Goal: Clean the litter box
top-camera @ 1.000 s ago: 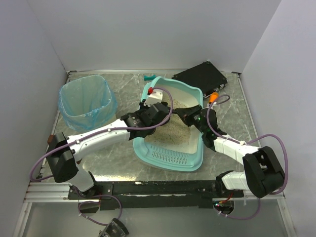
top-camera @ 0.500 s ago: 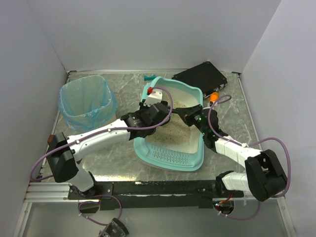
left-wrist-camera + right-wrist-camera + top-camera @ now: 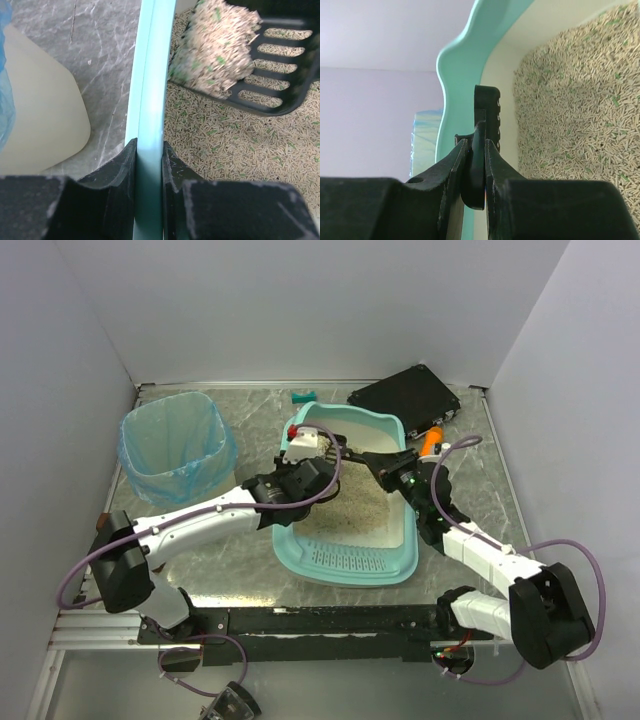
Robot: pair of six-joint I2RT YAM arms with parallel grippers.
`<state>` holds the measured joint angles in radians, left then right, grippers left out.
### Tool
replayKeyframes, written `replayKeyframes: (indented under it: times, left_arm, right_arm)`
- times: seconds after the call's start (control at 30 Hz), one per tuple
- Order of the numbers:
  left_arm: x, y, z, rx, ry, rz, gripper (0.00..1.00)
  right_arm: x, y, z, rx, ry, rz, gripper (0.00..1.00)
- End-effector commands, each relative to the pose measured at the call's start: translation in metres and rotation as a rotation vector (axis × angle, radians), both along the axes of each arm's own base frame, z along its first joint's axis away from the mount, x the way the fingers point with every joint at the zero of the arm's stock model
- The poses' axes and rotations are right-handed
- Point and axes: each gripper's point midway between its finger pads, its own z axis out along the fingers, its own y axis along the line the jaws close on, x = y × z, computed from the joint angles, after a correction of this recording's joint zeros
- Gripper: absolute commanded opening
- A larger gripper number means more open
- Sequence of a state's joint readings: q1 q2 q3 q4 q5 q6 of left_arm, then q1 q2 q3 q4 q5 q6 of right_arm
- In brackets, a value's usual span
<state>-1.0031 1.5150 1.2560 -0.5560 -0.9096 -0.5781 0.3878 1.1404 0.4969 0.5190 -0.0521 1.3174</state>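
Note:
The teal litter box (image 3: 345, 575) lies mid-table with beige pellet litter inside. My left gripper (image 3: 298, 475) is shut on its left rim (image 3: 150, 90), one jaw outside the wall and one inside (image 3: 148, 150). My right gripper (image 3: 397, 478) is shut on the handle of a black slotted scoop (image 3: 479, 150), over the box's right side. The scoop's head (image 3: 280, 65) hangs above the litter with a heap of pellets (image 3: 215, 45) on it. The box's teal far wall (image 3: 465, 60) rises beyond the scoop.
A white bin lined with a blue bag (image 3: 175, 445) stands left of the box, and its wall (image 3: 40, 115) is close to my left gripper. A black case (image 3: 405, 397) sits at the back right, beside an orange object (image 3: 430, 440). A small teal item (image 3: 303, 398) lies behind the box.
The right arm has swung and raised the scoop toward the box's far left. The box's far end has shifted slightly. The left gripper keeps its hold on the rim.

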Motion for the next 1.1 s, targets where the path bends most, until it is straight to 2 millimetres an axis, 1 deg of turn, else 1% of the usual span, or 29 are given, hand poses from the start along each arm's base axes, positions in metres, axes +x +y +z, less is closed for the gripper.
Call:
replayKeyframes:
  times: [0.0, 0.03, 0.1, 0.17, 0.2, 0.27, 0.3, 0.37, 0.43, 0.47, 0.5, 0.53, 0.57, 0.6, 0.63, 0.67, 0.7, 0.73, 0.77, 0.8, 0.87, 0.9, 0.93, 0.97, 1.0, 1.03, 1.07]
  left_arm:
    - [0.014, 0.008, 0.098, -0.382, -0.278, 0.162, 0.01]
    - [0.014, 0.009, 0.098, -0.393, -0.281, 0.172, 0.01]
    - [0.013, 0.012, 0.098, -0.404, -0.283, 0.191, 0.01]
    - [0.014, 0.017, 0.094, -0.412, -0.278, 0.222, 0.01]
    - [0.015, 0.018, 0.09, -0.41, -0.274, 0.232, 0.01]
    - [0.015, 0.021, 0.084, -0.418, -0.268, 0.247, 0.01]
    - [0.014, 0.023, 0.079, -0.419, -0.262, 0.248, 0.01]
    - [0.014, 0.024, 0.073, -0.441, -0.253, 0.246, 0.01]
    - [0.01, 0.03, 0.063, -0.44, -0.247, 0.237, 0.01]
    - [0.01, 0.031, 0.052, -0.448, -0.243, 0.228, 0.01]
    - [0.007, 0.033, 0.056, -0.475, -0.255, 0.215, 0.01]
    - [0.006, 0.034, 0.052, -0.466, -0.251, 0.192, 0.01]
    - [0.006, 0.035, 0.04, -0.482, -0.245, 0.178, 0.01]
    - [0.003, 0.038, 0.043, -0.507, -0.255, 0.163, 0.01]
    - [0.002, 0.039, 0.041, -0.505, -0.258, 0.148, 0.01]
    - [0.0, 0.041, 0.027, -0.493, -0.236, 0.122, 0.01]
    - [0.0, 0.04, 0.036, -0.53, -0.264, 0.103, 0.01]
    - [-0.001, 0.041, 0.033, -0.528, -0.263, 0.096, 0.01]
    - [-0.001, 0.043, 0.026, -0.516, -0.251, 0.088, 0.01]
    - [0.0, 0.042, 0.03, -0.538, -0.263, 0.079, 0.01]
    - [0.001, 0.043, 0.026, -0.535, -0.26, 0.067, 0.01]
    - [0.0, 0.041, 0.025, -0.532, -0.258, 0.048, 0.01]
    - [0.002, 0.038, 0.028, -0.55, -0.269, 0.036, 0.01]
    - [0.002, 0.039, 0.024, -0.55, -0.266, 0.03, 0.01]
    - [0.004, 0.038, 0.022, -0.555, -0.264, 0.027, 0.01]
    - [0.007, 0.037, 0.023, -0.57, -0.267, 0.022, 0.01]
    - [0.009, 0.036, 0.02, -0.566, -0.26, 0.019, 0.01]
  right_arm:
    - [0.001, -0.014, 0.034, 0.024, -0.093, -0.054, 0.0]
    - [-0.001, -0.016, 0.032, 0.024, -0.088, -0.057, 0.0]
    - [-0.003, -0.023, 0.034, 0.025, -0.094, -0.074, 0.0]
    - [-0.004, -0.029, 0.032, 0.024, -0.086, -0.086, 0.0]
    - [-0.008, -0.028, 0.039, 0.033, -0.109, -0.07, 0.0]
    - [-0.013, -0.03, 0.038, 0.041, -0.11, -0.052, 0.0]
    - [-0.017, -0.031, 0.042, 0.043, -0.12, -0.035, 0.0]
    - [-0.02, -0.034, 0.038, 0.044, -0.107, -0.03, 0.0]
    - [-0.026, -0.039, 0.035, 0.078, -0.101, -0.03, 0.0]
    - [-0.029, -0.04, 0.037, 0.094, -0.11, -0.028, 0.0]
    - [-0.031, -0.043, 0.031, 0.103, -0.102, -0.027, 0.0]
    - [-0.035, -0.041, 0.031, 0.109, -0.103, 0.0, 0.0]
    - [-0.038, -0.04, 0.031, 0.116, -0.101, 0.015, 0.0]
    - [-0.042, -0.04, 0.026, 0.122, -0.093, 0.026, 0.0]
    - [-0.043, -0.042, 0.027, 0.129, -0.101, 0.031, 0.0]
    - [-0.049, -0.037, 0.027, 0.139, -0.099, 0.077, 0.0]
    - [-0.052, -0.035, 0.024, 0.147, -0.096, 0.093, 0.0]
    - [-0.054, -0.034, 0.025, 0.154, -0.103, 0.113, 0.0]
    - [-0.058, -0.03, 0.025, 0.159, -0.103, 0.152, 0.0]
    - [-0.06, -0.029, 0.025, 0.164, -0.105, 0.17, 0.0]
    - [-0.061, -0.026, 0.024, 0.158, -0.108, 0.205, 0.0]
    - [-0.065, -0.022, 0.023, 0.175, -0.102, 0.236, 0.0]
    - [-0.064, -0.022, 0.023, 0.192, -0.1, 0.237, 0.0]
    - [-0.062, -0.021, 0.02, 0.212, -0.083, 0.238, 0.0]
    - [-0.059, -0.023, 0.028, 0.246, -0.107, 0.229, 0.0]
    - [-0.057, -0.022, 0.032, 0.262, -0.118, 0.232, 0.0]
    - [-0.053, -0.02, 0.029, 0.289, -0.093, 0.239, 0.0]
